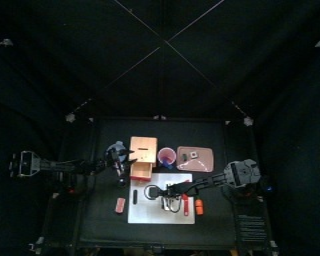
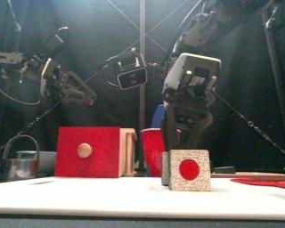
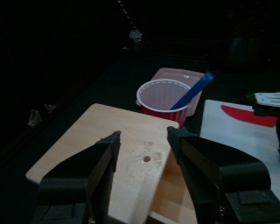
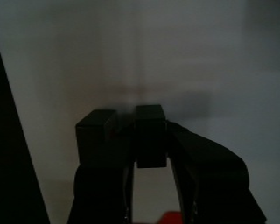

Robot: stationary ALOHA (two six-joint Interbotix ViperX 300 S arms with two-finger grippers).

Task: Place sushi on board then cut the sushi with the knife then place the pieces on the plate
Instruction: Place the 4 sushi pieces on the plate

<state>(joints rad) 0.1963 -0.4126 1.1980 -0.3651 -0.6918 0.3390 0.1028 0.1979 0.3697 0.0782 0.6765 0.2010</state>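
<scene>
Saw metal cutter (image 2: 24, 166) far L on the table, upright, apart from the rest. Noted small reddish item (image 1: 120, 204) on black tabletop just L of white cutting board (image 1: 163, 216); too small to ID. Found L gripper (image 3: 143, 136) hovering over pale top of wooden box (image 2: 89, 152), jaws spread wide w/ nothing btwn them, not touching the box. Saw box's red drawer front facing fwd, round knob at centre. Spotted red cup (image 2: 152, 147) just R of box, behind the board, w/ blue knife (image 3: 198, 88) leaning out over its rim. Found sushi piece (image 2: 189, 169) standing on edge on the board, approx mid-table: white speckled face w/ red centre turned to the front, dark rind at its side. Saw R gripper (image 2: 184, 142) just behind it, reaching down off the R arm, jaws drawn close & pinching a second piece there; in R wrist view made out a dark block btwn the jaws over the white board. Noted pink tray (image 1: 194, 157) at back, just R of the cup, apart from the piece. Made out flat red thing (image 2: 264, 182) low on the board's R side, near the piece but not touching; couldn't ID it.
</scene>
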